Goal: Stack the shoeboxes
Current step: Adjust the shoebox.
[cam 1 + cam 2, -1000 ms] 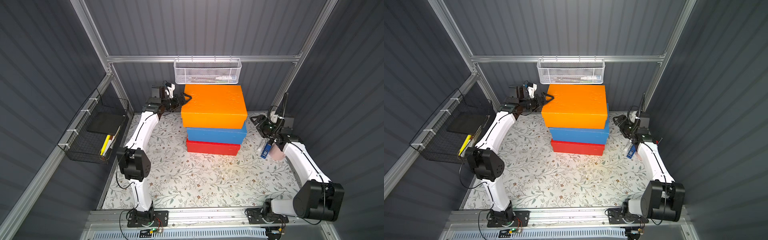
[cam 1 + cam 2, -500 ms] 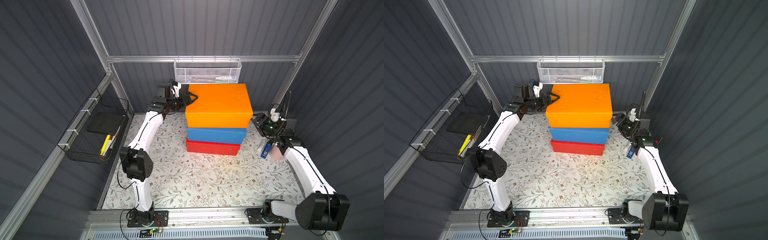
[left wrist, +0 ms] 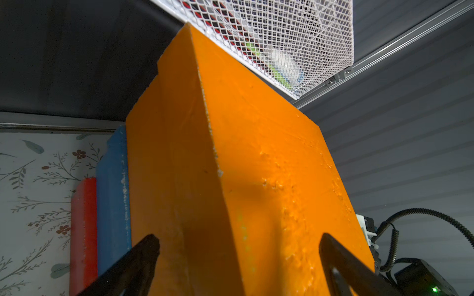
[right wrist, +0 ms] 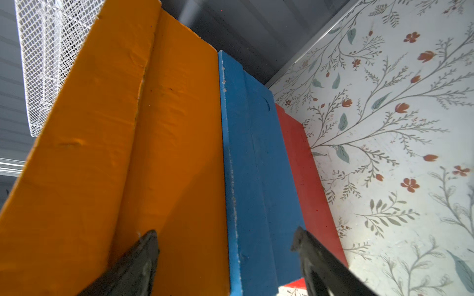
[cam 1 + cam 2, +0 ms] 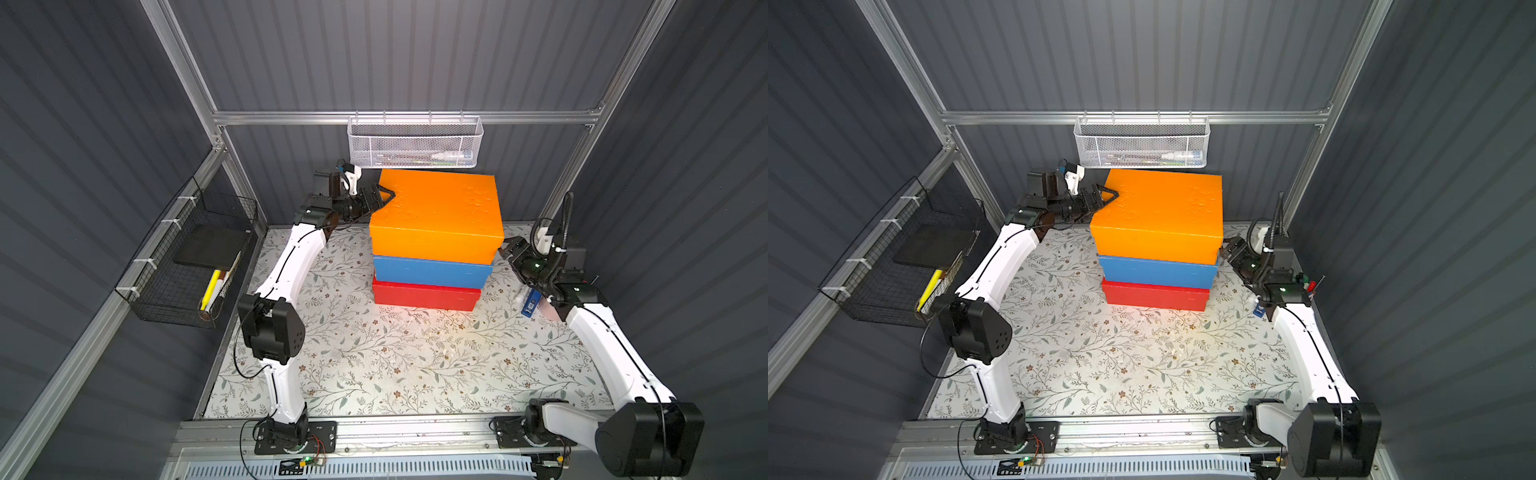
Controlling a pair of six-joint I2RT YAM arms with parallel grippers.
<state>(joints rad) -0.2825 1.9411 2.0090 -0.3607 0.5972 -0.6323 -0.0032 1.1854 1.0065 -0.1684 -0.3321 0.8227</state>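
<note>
Orange box (image 5: pixel 436 212) tops blue box (image 5: pixel 432 272) and red box (image 5: pixel 424 296) on the table (image 5: pixel 374 353); I judge it light, stiff cardboard, best pressed between its ends, where left gripper (image 5: pixel 382 196) and right gripper (image 5: pixel 503 249) stand spread, holding nothing.

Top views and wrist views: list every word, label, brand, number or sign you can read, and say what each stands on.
No text reads clearly in any view.
The orange shoebox, blue shoebox and red shoebox: plain paint, no print visible.
Items in the white mesh basket: labels too blurred to read.
The small blue object beside the right arm: any marking too small to read.
</note>
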